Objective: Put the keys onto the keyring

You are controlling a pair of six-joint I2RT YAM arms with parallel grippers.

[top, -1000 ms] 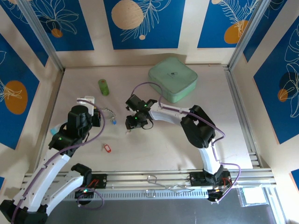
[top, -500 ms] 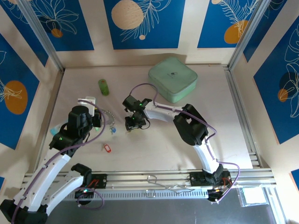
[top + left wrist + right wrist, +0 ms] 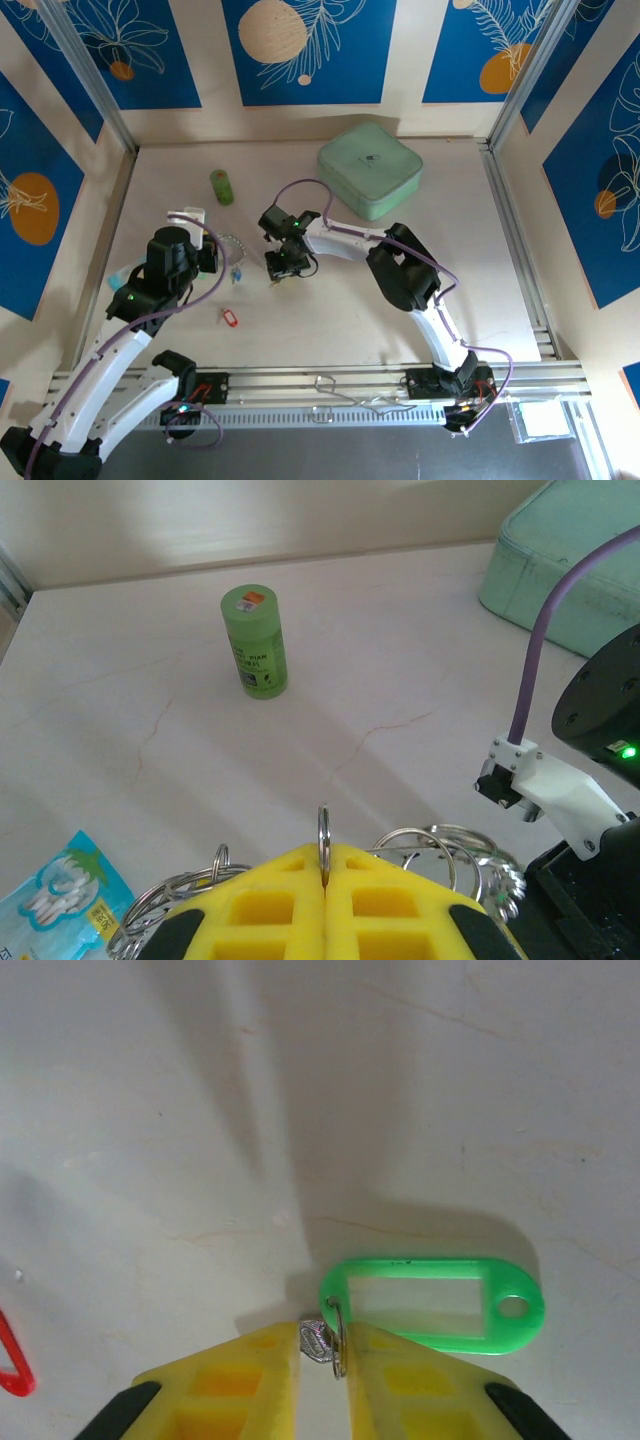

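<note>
Top view: the left gripper (image 3: 212,258) is seen left of centre on the table (image 3: 340,320), right at the silvery keyring (image 3: 235,242), which lies just to its right. A blue tag (image 3: 240,271) is seen just beside the ring's near edge; whether it is hooked on cannot be told. A red-tagged key (image 3: 229,317) lies loose nearer the arm bases, apart from both grippers. The right gripper (image 3: 281,268) is pointed down at the table just right of the keyring. A green cylinder (image 3: 221,187) stands upright farther back, and a pale green box (image 3: 370,170) sits at back right. Left wrist view: the yellow fingers (image 3: 290,872) are pressed fully together, with one thin loop of the keyring pinched upright between the tips and more loops spread to either side. A blue snack packet (image 3: 65,895) lies at lower left. Right wrist view: the fingers (image 3: 250,1360) are set nearly together, with the metal head and split ring of the green-tagged key (image 3: 430,1305) caught in the narrow gap; its tag lies flat on the table just beyond the tips.
</note>
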